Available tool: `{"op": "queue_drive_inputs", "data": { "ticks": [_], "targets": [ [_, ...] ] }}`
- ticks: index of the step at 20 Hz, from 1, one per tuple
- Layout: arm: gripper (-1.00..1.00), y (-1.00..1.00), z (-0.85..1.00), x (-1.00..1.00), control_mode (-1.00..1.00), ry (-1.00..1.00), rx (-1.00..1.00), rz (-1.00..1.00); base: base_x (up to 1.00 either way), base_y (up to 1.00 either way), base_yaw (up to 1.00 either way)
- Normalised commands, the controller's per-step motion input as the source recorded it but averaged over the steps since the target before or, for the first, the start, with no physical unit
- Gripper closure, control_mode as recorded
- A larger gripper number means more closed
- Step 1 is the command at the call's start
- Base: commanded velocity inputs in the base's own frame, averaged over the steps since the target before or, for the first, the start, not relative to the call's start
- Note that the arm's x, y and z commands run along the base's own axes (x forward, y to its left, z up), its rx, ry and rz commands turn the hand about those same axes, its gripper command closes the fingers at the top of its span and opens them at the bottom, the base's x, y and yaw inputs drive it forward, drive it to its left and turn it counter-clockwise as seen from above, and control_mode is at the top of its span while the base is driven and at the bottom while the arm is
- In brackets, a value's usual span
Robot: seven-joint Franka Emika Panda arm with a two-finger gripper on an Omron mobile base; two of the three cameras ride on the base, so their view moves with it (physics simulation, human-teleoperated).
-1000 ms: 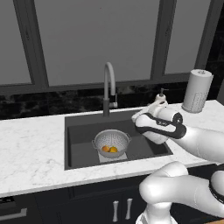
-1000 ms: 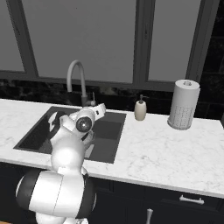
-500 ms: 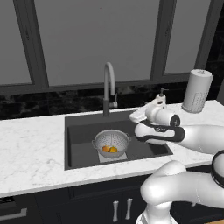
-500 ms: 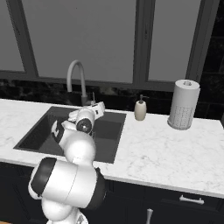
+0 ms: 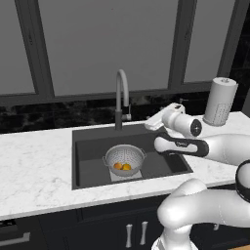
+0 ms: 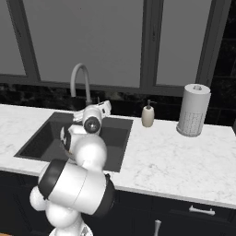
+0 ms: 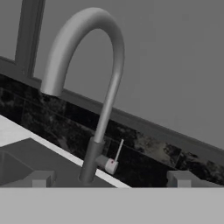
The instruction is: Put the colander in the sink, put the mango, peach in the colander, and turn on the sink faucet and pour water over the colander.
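Perforated silver colander point(image 5: 125, 159) sits on the dark grey sink point(image 5: 88, 168) floor, at 6 o'clock from the sink faucet point(image 5: 121, 100). Mango point(image 5: 117, 166) and redder peach point(image 5: 127, 167) lie inside, touching. Gripper point(image 7: 111, 178) fully spread, holding nothing, aimed at the faucet's thin lever point(image 7: 117, 154). Risk: lever is slim and smooth, so wide jaws could slip past or bump the gooseneck stem. No water visible.
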Motion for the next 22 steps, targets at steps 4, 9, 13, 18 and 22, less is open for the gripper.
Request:
{"op": "queue_drive_inputs", "data": {
  "ticks": [4,9,13,18,22],
  "targets": [
    [-1.0,0.08,0.0,0.26,-1.0,0.01,0.0,0.06,0.0,0.0,0.0],
    [-1.0,0.21,-0.09,0.21,-1.0,0.0,0.0,0.06,0.0,0.0,0.0],
    [-1.0,0.09,-0.11,0.23,-1.0,0.0,0.05,0.06,0.0,0.0,0.0],
    [-1.0,0.0,-0.23,0.18,-1.0,0.0,0.08,0.07,0.0,0.0,0.0],
    [-1.0,0.0,-0.15,0.2,-1.0,-0.02,0.15,0.04,0.0,0.0,0.0]
  ]
}}
